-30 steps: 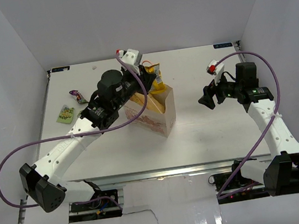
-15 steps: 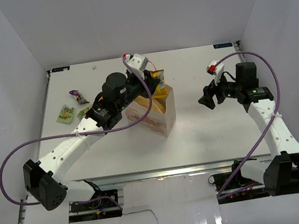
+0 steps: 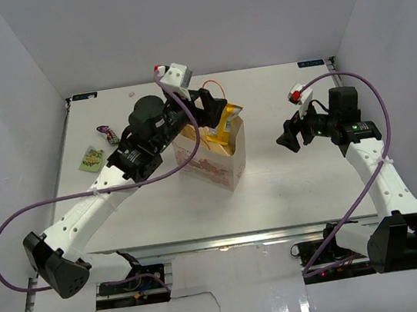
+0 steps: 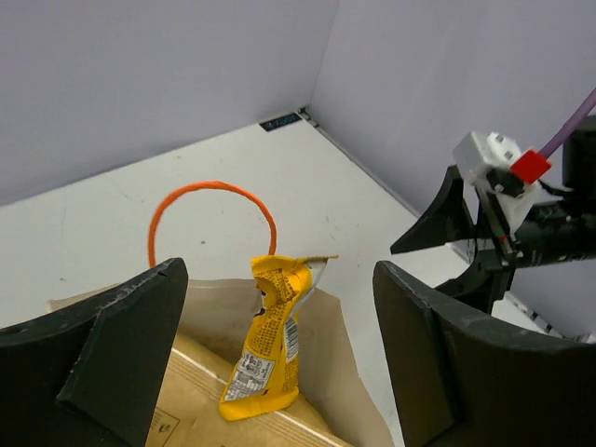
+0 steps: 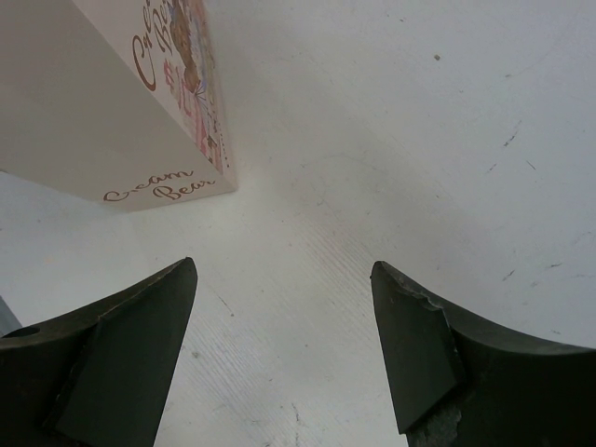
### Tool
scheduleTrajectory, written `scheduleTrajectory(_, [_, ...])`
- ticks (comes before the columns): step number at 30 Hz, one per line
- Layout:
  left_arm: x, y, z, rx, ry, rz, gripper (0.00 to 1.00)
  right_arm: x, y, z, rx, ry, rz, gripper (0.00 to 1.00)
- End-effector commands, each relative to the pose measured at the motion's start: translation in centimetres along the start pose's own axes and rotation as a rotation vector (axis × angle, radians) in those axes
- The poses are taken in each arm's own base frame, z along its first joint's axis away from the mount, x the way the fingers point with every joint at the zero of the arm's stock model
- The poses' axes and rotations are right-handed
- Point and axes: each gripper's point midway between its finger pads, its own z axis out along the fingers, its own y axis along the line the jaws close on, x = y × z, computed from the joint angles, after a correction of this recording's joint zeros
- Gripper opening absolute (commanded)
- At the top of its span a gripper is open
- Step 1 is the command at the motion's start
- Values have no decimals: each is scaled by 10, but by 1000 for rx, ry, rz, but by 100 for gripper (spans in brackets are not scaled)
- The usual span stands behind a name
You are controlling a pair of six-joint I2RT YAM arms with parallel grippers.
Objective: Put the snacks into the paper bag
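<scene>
As the open left gripper [image 4: 277,270] hung above the paper bag [image 4: 340,358], the chip bag [image 4: 265,345] stood inside, its foot in plain view.

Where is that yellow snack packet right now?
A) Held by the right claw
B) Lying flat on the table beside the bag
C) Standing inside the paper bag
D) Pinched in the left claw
C: the yellow packet stands inside the paper bag, while the left gripper hangs above it with its fingers spread wide, gripping nothing.
</scene>
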Motion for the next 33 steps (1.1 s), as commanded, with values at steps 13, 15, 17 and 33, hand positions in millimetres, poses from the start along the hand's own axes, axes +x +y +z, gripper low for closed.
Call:
scheduleTrajectory(13, [24, 92, -188, -560, -189, -470, 89, -144, 45, -11, -387, -285, 95, 82])
scheduleTrajectory(15, [49, 96, -202, -600, -155, -549, 89, -166, 45, -8, -423, -311, 106, 82])
scheduleTrajectory(17, [68, 96, -208, -608, -121, -594, 89, -181, 50, -5, -454, -322, 101, 82])
scheduleTrajectory(33, [123, 92, -205, -619, -18, -725, 91, -175, 67, 53, -489, -231, 74, 77])
